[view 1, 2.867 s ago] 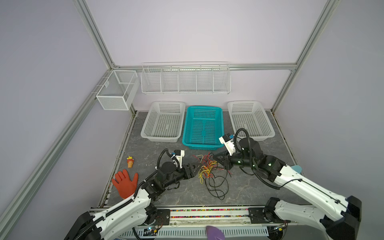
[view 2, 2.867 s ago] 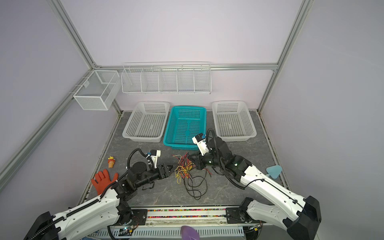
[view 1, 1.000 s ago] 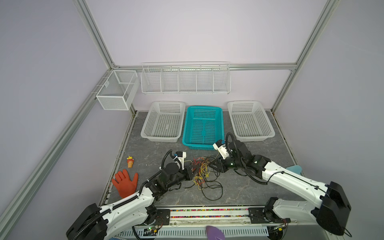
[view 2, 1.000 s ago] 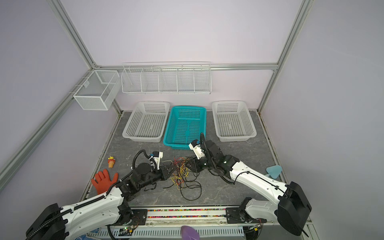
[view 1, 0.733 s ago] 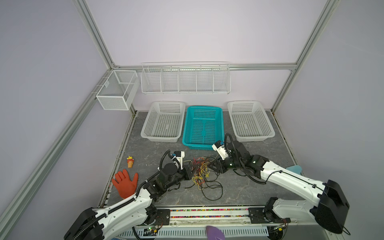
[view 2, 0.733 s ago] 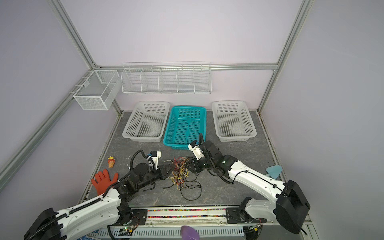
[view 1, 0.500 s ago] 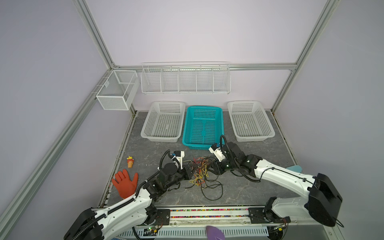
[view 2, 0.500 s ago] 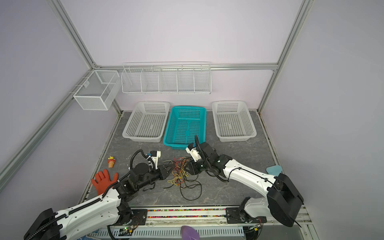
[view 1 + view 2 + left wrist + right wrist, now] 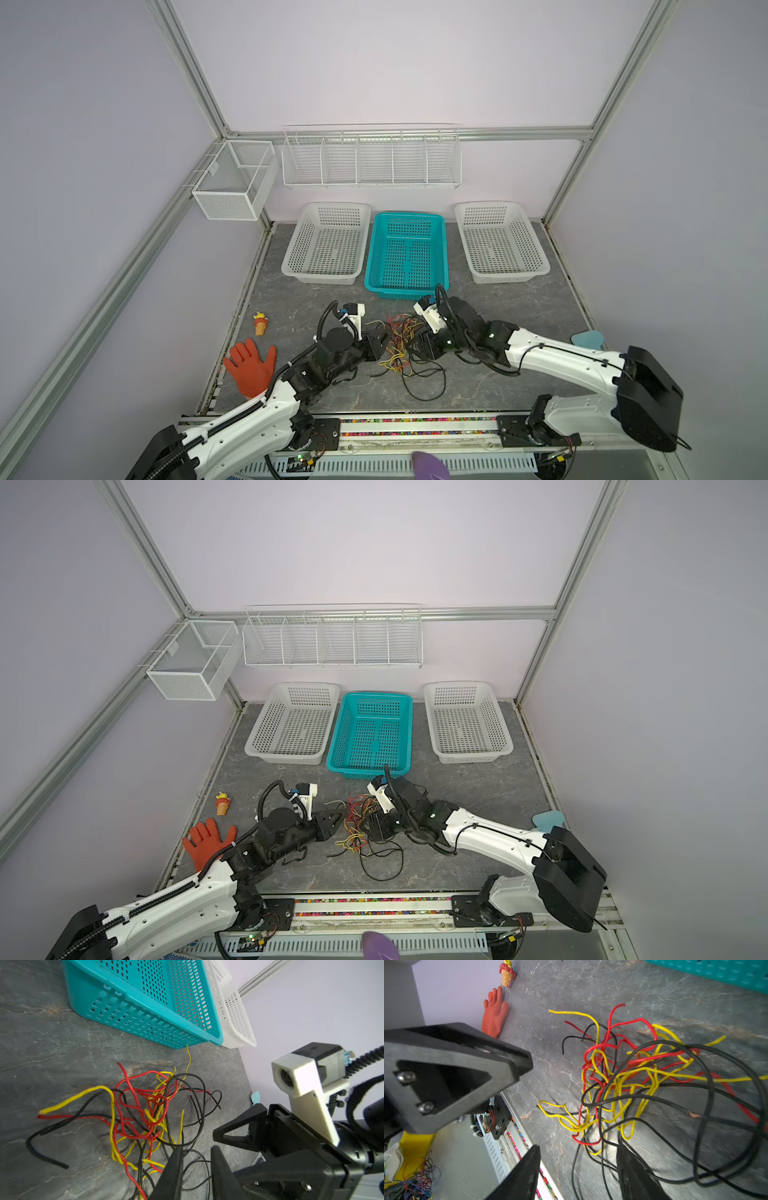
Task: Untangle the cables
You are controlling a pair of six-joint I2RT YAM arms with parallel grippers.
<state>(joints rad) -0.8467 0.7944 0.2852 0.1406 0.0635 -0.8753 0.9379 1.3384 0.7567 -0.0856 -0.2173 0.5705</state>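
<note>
The cables (image 9: pixel 397 345) (image 9: pixel 357 825) lie as one tangle of thin red, yellow and black wires on the grey floor, just in front of the teal basket. My left gripper (image 9: pixel 380 341) (image 9: pixel 196 1150) is at the tangle's left edge. It is open a little, with thin black loops lying below it. My right gripper (image 9: pixel 417 347) (image 9: pixel 579 1147) is at the right edge. It stands open wider, and black strands (image 9: pixel 602 1157) lie below its fingers. The two grippers face each other closely across the cables (image 9: pixel 145 1109) (image 9: pixel 623 1076).
A teal basket (image 9: pixel 406 217) stands behind the tangle, flanked by two white baskets (image 9: pixel 336 205) (image 9: pixel 486 204). An orange glove (image 9: pixel 251 370) and a small ice-cream toy (image 9: pixel 260 324) lie at the left. A pale blue object (image 9: pixel 586 338) sits at the right edge.
My left gripper, shut a second ago, has opened a little. My right gripper has opened wider and moved left, closer to the tangle and the left gripper.
</note>
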